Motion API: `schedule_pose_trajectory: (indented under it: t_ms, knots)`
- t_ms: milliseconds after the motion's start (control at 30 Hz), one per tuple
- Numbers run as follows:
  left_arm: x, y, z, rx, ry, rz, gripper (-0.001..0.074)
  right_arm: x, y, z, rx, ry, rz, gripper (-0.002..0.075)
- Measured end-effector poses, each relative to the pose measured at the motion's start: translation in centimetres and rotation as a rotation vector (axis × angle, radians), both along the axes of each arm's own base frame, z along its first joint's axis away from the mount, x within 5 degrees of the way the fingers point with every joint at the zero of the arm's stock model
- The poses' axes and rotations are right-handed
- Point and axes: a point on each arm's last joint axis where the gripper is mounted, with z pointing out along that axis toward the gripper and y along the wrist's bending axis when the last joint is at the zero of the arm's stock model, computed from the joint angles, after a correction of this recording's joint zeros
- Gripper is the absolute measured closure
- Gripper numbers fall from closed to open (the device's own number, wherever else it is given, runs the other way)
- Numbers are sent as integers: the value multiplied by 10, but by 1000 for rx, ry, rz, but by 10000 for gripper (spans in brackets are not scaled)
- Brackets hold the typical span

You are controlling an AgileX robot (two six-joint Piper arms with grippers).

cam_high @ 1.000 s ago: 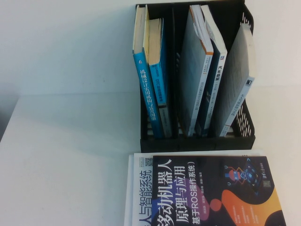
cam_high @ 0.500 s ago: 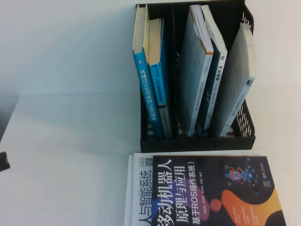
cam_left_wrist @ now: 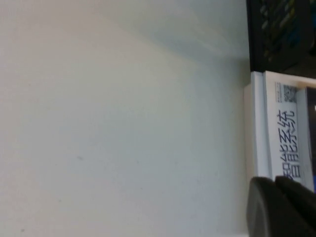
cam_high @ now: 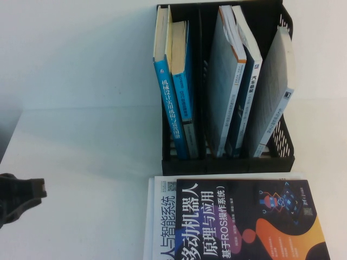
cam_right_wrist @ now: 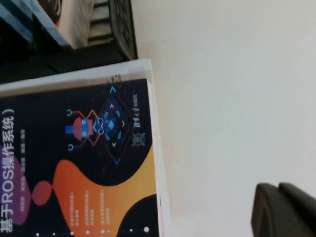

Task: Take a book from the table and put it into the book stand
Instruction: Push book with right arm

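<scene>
A: At the near edge of the table (cam_high: pixel 81 162), the book (cam_high: pixel 249 219) is seen lying flat, dark cover up (white title, orange and purple swirls), stacked on a white-covered book (cam_high: pixel 160 216) whose left margin is left showing.

B: And the book stand (cam_high: pixel 227 162)?

A: It is set just behind the stack, toward the table's far edge. Two blue-spined books (cam_high: pixel 176 108) are held in its left slot, and further volumes are leaned in the slots to the right.

B: How are the grippers placed?

A: The left gripper (cam_high: pixel 19 197) is seen at the table's left edge, well apart from the stack, its fingers pressed together with nothing held. The right gripper (cam_right_wrist: pixel 284 210) is caught only by its own wrist camera, over bare tabletop beside the book's right edge; it is closed.
</scene>
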Motion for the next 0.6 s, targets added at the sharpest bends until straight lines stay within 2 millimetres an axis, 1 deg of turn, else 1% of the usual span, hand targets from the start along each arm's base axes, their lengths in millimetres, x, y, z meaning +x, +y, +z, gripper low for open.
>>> schedule_pose_trajectory:
  t_ms: [133,267,333,433,600]
  knots:
    - [7,-7,-5,-17,18,-80,738,19,6,-16,20,86,43,729]
    - [11,-12,-9,-44,43,-131,738,34,15,-29,92,138,103,729]
    - [11,-13,-10,-52,49,-142,738,40,20,-39,128,159,127,729]
    - [12,-9,-14,-65,51,-142,738,45,21,-58,140,195,126,729]
    - [16,6,-18,-145,48,-146,738,46,20,-84,136,226,104,729]
